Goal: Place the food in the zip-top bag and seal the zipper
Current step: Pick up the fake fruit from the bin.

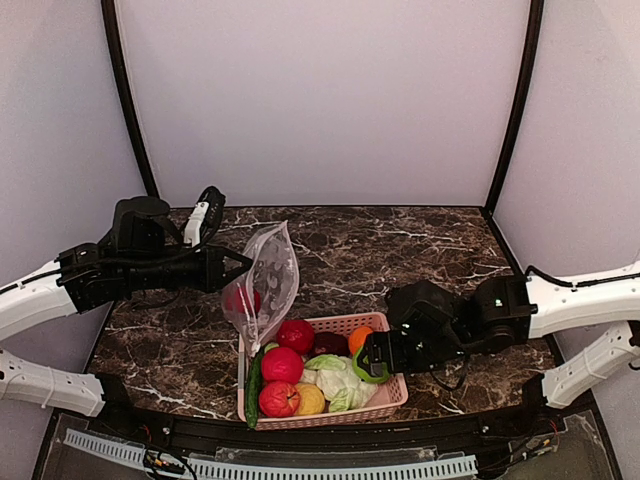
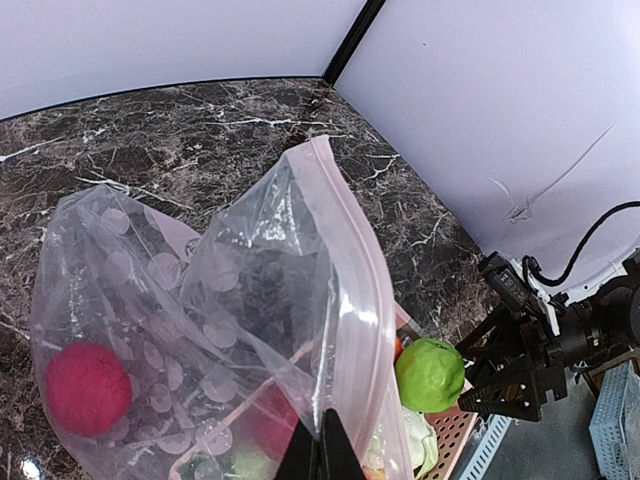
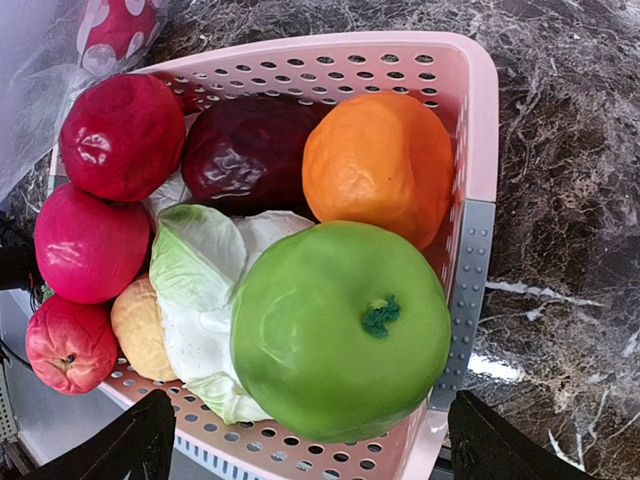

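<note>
The left tool point(image 2: 320, 445), pinched on the zipper point(image 2: 350, 300), lifts the bag point(image 1: 265, 280) open while the wide-spread right tool point(image 3: 310, 440) straddles the green apple point(image 3: 340, 330) above the basket point(image 3: 470, 250).

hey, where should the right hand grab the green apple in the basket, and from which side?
Grip the green apple across its widest part, coming in at a slant from the right. It sits on top of the cabbage by the basket wall, stem upward, so its rounded flanks are exposed. The open right hand already straddles it; the fingers should probably close on opposite flanks, clear of the orange.
</note>
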Action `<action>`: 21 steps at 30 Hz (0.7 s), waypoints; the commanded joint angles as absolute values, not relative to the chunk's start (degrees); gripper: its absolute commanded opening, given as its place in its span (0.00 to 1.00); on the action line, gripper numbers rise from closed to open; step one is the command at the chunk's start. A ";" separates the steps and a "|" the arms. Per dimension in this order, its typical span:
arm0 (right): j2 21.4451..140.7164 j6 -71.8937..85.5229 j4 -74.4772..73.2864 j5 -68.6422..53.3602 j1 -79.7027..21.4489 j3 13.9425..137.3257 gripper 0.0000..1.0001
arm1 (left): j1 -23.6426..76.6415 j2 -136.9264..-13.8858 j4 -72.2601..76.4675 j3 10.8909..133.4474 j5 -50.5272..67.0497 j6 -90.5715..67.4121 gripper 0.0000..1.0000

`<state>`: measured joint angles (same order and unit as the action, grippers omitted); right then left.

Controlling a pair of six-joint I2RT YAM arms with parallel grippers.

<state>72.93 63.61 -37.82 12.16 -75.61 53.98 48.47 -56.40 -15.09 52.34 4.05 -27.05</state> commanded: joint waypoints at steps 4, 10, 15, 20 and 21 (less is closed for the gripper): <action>76.35 63.91 -38.80 14.76 -76.08 55.40 0.92 | 48.25 -56.60 -14.70 51.75 4.39 -26.81 0.01; 80.70 62.25 -39.31 14.37 -76.12 58.25 0.90 | 48.25 -57.28 -14.44 52.01 4.69 -26.73 0.01; 82.32 61.57 -39.49 14.83 -76.11 59.77 0.89 | 48.25 -57.40 -14.78 52.39 4.68 -26.51 0.01; 82.53 62.42 -40.27 15.93 -76.13 59.82 0.87 | 48.22 -57.39 -15.03 52.56 4.57 -26.37 0.01; 82.51 62.40 -40.34 16.11 -76.09 59.85 0.87 | 48.19 -57.44 -15.07 52.54 4.57 -26.37 0.01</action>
